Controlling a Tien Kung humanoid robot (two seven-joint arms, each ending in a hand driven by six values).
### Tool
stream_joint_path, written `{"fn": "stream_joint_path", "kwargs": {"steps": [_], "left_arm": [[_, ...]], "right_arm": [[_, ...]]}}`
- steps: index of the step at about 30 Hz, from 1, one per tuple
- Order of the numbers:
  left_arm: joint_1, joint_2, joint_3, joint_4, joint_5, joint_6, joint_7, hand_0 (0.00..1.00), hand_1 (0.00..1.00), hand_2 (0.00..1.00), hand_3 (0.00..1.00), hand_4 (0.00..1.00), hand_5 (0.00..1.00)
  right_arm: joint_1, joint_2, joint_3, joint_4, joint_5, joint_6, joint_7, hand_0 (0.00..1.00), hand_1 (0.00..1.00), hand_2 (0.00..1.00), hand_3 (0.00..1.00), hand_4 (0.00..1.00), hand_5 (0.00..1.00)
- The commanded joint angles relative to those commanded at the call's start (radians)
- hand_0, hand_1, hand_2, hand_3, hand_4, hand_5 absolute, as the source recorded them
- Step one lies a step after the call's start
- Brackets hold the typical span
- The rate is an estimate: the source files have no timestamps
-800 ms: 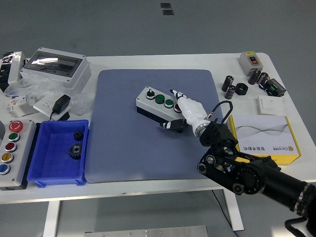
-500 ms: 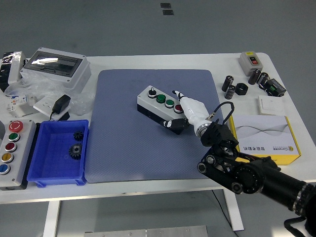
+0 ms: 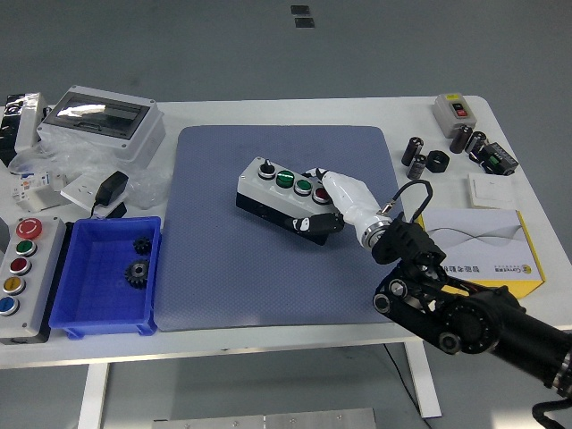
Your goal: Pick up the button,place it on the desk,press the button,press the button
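White button box [image 3: 281,194] gripped by right robot hand [image 3: 332,198]

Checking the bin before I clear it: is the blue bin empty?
No, the blue bin at the table's left holds two small dark gears.

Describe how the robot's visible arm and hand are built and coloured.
Only the right arm shows: black, bulky, with round joint housings and silver bolts. A black cable loops at the wrist. The right hand has a white shell and black fingers.
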Motion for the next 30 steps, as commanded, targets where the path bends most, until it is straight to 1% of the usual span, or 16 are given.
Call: {"fn": "stream_joint_path", "kwargs": {"steps": [3, 4, 5, 8, 9, 10, 12, 15, 16, 19, 21, 22, 27, 28, 30], "left_arm": [[0.002, -0.001, -0.005, 0.0, 0.005, 0.0, 0.001, 0.611, 0.604, 0.537, 0.603, 0.635, 0.23], [0.002, -0.001, -0.005, 0.0, 0.005, 0.001, 0.0, 0.611, 0.604, 0.537, 0.604, 0.636, 0.231], [0.002, -0.001, -0.006, 0.0, 0.006, 0.001, 0.0, 0.611, 0.604, 0.537, 0.604, 0.636, 0.231], [0.0, -0.001, -0.008, 0.0, 0.009, 0.001, -0.003, 0.611, 0.604, 0.537, 0.604, 0.636, 0.231], [-0.001, -0.001, -0.008, 0.0, 0.01, 0.001, -0.003, 0.611, 0.604, 0.537, 0.604, 0.636, 0.231], [-0.002, -0.002, -0.008, 0.0, 0.011, 0.001, -0.004, 0.611, 0.604, 0.538, 0.604, 0.636, 0.231], [-0.002, -0.003, -0.009, 0.0, 0.013, 0.001, -0.004, 0.611, 0.604, 0.538, 0.604, 0.636, 0.231], [-0.003, -0.004, -0.011, 0.0, 0.018, 0.001, -0.004, 0.611, 0.604, 0.538, 0.604, 0.636, 0.231], [-0.003, -0.004, -0.012, 0.0, 0.02, 0.0, -0.004, 0.611, 0.604, 0.538, 0.604, 0.635, 0.234], [-0.004, -0.004, -0.013, 0.0, 0.022, 0.0, -0.005, 0.611, 0.604, 0.538, 0.604, 0.635, 0.234], [-0.004, -0.004, -0.013, 0.0, 0.022, 0.0, -0.005, 0.611, 0.604, 0.538, 0.604, 0.635, 0.234], [-0.004, -0.004, -0.014, 0.0, 0.022, 0.0, -0.005, 0.611, 0.604, 0.538, 0.604, 0.634, 0.235], [-0.004, -0.005, -0.016, 0.0, 0.025, 0.0, -0.003, 0.611, 0.604, 0.538, 0.604, 0.634, 0.235], [-0.004, -0.004, -0.016, 0.0, 0.026, 0.0, -0.003, 0.611, 0.604, 0.538, 0.604, 0.635, 0.237], [-0.005, -0.004, -0.017, 0.0, 0.026, 0.0, -0.003, 0.611, 0.604, 0.538, 0.604, 0.635, 0.237]], "right_arm": [[0.007, -0.073, -0.012, 0.09, -0.001, 0.028, 0.074, 0.129, 0.329, 0.38, 0.422, 0.364, 0.002], [0.011, -0.098, -0.022, 0.12, -0.009, 0.029, 0.097, 0.122, 0.329, 0.4, 0.439, 0.349, 0.002], [0.014, -0.119, -0.033, 0.145, -0.02, 0.028, 0.115, 0.122, 0.329, 0.4, 0.439, 0.349, 0.002], [0.015, -0.181, -0.084, 0.214, -0.076, -0.004, 0.169, 0.122, 0.329, 0.4, 0.439, 0.349, 0.002], [0.013, -0.193, -0.101, 0.227, -0.098, -0.018, 0.18, 0.122, 0.329, 0.4, 0.439, 0.349, 0.002], [0.01, -0.198, -0.112, 0.229, -0.118, -0.028, 0.185, 0.144, 0.346, 0.427, 0.504, 0.339, 0.002], [0.004, -0.194, -0.126, 0.211, -0.163, -0.046, 0.193, 0.144, 0.346, 0.427, 0.504, 0.339, 0.002], [-0.007, -0.172, -0.139, 0.16, -0.229, -0.067, 0.196, 0.144, 0.346, 0.427, 0.504, 0.339, 0.002], [-0.01, -0.165, -0.141, 0.146, -0.245, -0.071, 0.193, 0.167, 0.363, 0.449, 0.548, 0.317, 0.002], [-0.019, -0.142, -0.143, 0.11, -0.276, -0.076, 0.182, 0.167, 0.363, 0.449, 0.548, 0.317, 0.002], [-0.022, -0.132, -0.144, 0.096, -0.28, -0.078, 0.179, 0.167, 0.363, 0.449, 0.548, 0.317, 0.002], [-0.023, -0.129, -0.146, 0.091, -0.277, -0.077, 0.179, 0.259, 0.392, 0.454, 0.602, 0.344, 0.002], [-0.024, -0.121, -0.147, 0.077, -0.25, -0.062, 0.181, 0.259, 0.392, 0.454, 0.602, 0.344, 0.002], [-0.024, -0.121, -0.147, 0.076, -0.245, -0.058, 0.182, 0.316, 0.424, 0.468, 0.645, 0.346, 0.002], [-0.024, -0.121, -0.145, 0.072, -0.229, -0.046, 0.182, 0.316, 0.424, 0.468, 0.645, 0.346, 0.002]]}}
